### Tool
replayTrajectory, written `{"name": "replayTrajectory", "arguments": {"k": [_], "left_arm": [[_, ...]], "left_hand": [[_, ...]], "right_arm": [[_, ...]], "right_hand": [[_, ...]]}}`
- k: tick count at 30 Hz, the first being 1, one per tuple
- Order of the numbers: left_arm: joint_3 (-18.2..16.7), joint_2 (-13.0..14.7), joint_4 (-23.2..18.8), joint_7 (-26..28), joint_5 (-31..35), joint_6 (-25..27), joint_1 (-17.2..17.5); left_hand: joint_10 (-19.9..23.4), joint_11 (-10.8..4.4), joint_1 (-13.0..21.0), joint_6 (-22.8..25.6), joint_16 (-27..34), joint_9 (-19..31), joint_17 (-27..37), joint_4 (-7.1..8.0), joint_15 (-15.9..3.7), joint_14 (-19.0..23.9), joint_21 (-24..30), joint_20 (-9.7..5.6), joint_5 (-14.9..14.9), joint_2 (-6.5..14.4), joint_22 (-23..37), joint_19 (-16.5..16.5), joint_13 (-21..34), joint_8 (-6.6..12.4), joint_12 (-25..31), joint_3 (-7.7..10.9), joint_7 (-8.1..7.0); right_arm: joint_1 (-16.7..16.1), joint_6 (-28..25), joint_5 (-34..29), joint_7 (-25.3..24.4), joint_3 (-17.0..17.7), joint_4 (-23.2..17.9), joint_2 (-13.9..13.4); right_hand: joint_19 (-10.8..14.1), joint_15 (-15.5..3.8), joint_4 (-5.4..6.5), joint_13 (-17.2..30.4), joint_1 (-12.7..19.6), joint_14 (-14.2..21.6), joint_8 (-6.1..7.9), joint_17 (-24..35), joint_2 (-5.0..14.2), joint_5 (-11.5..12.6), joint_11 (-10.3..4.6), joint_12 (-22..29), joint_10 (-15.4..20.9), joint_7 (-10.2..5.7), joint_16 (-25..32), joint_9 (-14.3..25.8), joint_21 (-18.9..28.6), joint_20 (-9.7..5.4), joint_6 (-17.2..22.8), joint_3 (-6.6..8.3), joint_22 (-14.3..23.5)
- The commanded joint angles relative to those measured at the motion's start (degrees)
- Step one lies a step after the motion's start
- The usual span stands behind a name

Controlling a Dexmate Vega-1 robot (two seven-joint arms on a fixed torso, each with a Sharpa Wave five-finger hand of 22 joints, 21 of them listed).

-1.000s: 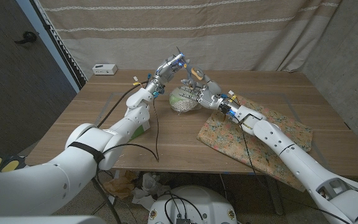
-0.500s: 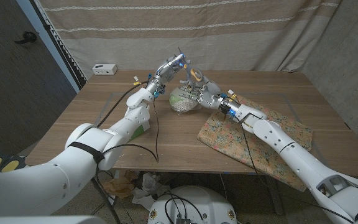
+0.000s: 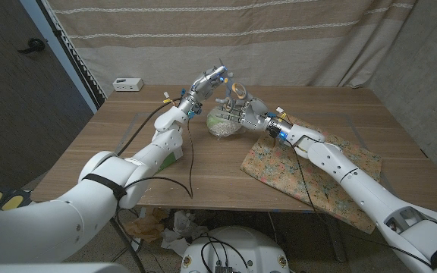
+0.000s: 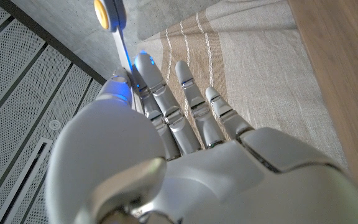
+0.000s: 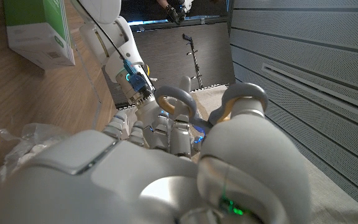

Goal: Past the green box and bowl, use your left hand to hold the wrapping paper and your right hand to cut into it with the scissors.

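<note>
The scissors (image 3: 236, 89), with grey handle loops lined in orange, hang in the air above the bowl (image 3: 222, 123). My left hand (image 3: 212, 78) is raised and pinches the blade end (image 4: 118, 46). My right hand (image 3: 240, 114) reaches up from the right, its fingers (image 5: 166, 127) and thumb in the handle loops (image 5: 180, 99). The floral wrapping paper (image 3: 332, 163) lies on the table under my right forearm. The green box (image 3: 174, 156) lies by my left arm, mostly hidden behind it; it is also seen as the box (image 5: 39, 31) on the table.
The bowl holds something pale wrapped in clear plastic (image 5: 17, 146). A small white device (image 3: 127, 83) sits at the table's far left corner. A curtain hangs behind the table (image 3: 370, 114).
My right hand has shifted slightly left and up under the scissors' handles. The left hand stays raised with the blade end.
</note>
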Motion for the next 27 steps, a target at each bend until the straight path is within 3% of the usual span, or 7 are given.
{"name": "replayTrajectory", "arguments": {"k": [1, 5, 9, 16, 20, 23, 27], "left_arm": [[0.00, -0.39, 1.44, -0.43, -0.21, -0.69, -0.72], [-0.04, -0.52, 1.85, -0.68, -0.20, -0.80, -0.94], [-0.06, -0.69, 2.60, -1.38, -0.17, -1.06, -1.36], [-0.23, -1.10, 4.57, -3.10, -0.20, -1.53, -2.37], [-0.42, -1.31, 5.28, -3.37, -0.19, -1.65, -2.68], [-0.59, -1.49, 5.97, -3.70, -0.20, -1.75, -3.00], [-0.79, -1.79, 7.21, -4.14, -0.12, -1.94, -3.60]], "left_hand": [[-0.28, -0.35, 0.91, 0.88, -0.01, 0.16, 0.20, -4.40, -6.52, 0.25, 0.28, -0.05, 0.13, 0.51, 0.07, 0.30, -0.05, 0.05, 0.28, 10.91, -1.27], [-0.40, -0.35, 0.80, 0.88, 0.00, 0.17, 0.21, -4.36, -6.52, 0.23, 0.29, -0.03, 0.15, 0.44, 0.08, 0.27, -0.09, 0.02, 0.31, 11.20, -1.20], [-0.38, -0.36, 0.67, 0.89, 0.02, 0.09, 0.24, -4.33, -6.53, 0.23, 0.32, -0.08, 0.17, 0.35, 0.08, 0.29, -0.05, -0.06, 0.47, 11.62, -1.44], [-0.39, -0.36, 0.44, 1.19, -0.03, -0.07, 0.25, -4.36, -6.51, 0.08, 0.35, -0.16, 0.13, -0.02, 0.08, 0.27, -0.16, -0.13, 0.62, 12.33, -1.55], [-0.36, -0.38, 0.30, 1.36, -0.02, -0.21, 0.25, -4.39, -6.52, 0.07, 0.36, -0.14, 0.08, -0.21, 0.06, 0.25, -0.28, -0.23, 0.69, 12.82, -1.53], [-0.27, -0.36, 0.11, 1.47, 0.00, -0.25, 0.26, -4.38, -6.51, 0.07, 0.36, -0.02, 0.01, -0.40, 0.05, 0.21, -0.49, -0.28, 0.72, 13.32, -1.42], [-0.06, -0.36, -0.13, 1.56, 0.01, -0.23, 0.25, -4.37, -6.52, 0.07, 0.33, -0.08, -0.08, -0.64, 0.03, 0.10, -0.60, -0.34, 0.88, 13.86, -1.47]], "right_arm": [[1.10, 0.29, -1.02, 2.78, -0.71, 1.03, -0.05], [1.14, -0.24, -1.23, 2.01, -0.79, 0.71, -0.27], [1.09, -0.97, -1.03, 1.16, -0.74, 0.45, -0.37], [0.50, -2.30, 0.17, -1.13, -0.16, 0.04, -0.08], [0.19, -2.78, 0.86, -2.02, 0.24, -0.17, 0.09], [0.35, -2.80, 0.79, -2.04, 0.27, -0.10, 0.06], [0.51, -2.23, 0.42, -1.90, 0.26, 0.24, 0.23]], "right_hand": [[0.84, 0.21, -0.03, -0.01, 1.43, 1.12, 0.58, 0.10, 0.19, 0.38, 0.07, 0.54, 1.18, -1.07, 0.56, 0.43, 0.55, 0.15, 2.12, 0.25, 0.00], [1.10, 0.18, -0.03, -0.03, 1.71, 1.77, 0.94, 0.09, 0.23, 0.44, -0.33, 0.71, 1.72, -1.01, 0.65, 0.67, 0.60, 0.16, 2.95, 0.31, 0.00], [2.72, -0.76, 0.02, -0.12, 2.82, 4.47, 2.63, 0.07, 0.48, 0.43, -0.92, 1.64, 4.55, -1.57, 0.84, 1.88, 0.92, 0.12, 6.71, 0.60, -0.01], [6.70, -2.79, -0.31, -0.22, 6.43, 8.94, 4.40, 0.09, 2.86, -0.20, -3.46, 2.76, 8.47, -2.78, 1.19, 3.56, 1.71, -0.50, 10.69, 2.31, 0.01], [7.86, -4.12, -0.79, -0.30, 9.41, 10.61, 6.11, 0.05, 4.34, -0.84, -6.45, 3.05, 10.17, -3.70, 1.06, 4.63, 1.64, -1.34, 14.57, 3.74, 0.03], [8.29, -4.52, -0.87, -0.32, 10.41, 11.00, 6.50, 0.05, 4.43, -1.18, -6.09, 3.11, 10.77, -3.97, 0.93, 5.06, 1.63, -1.51, 15.27, 4.11, 0.03], [8.56, -4.67, -0.87, -0.33, 10.93, 11.50, 6.75, 0.05, 4.31, -1.41, -7.10, 3.15, 11.20, -3.90, 0.95, 5.33, 1.61, -1.78, 15.72, 4.23, 0.04]]}}
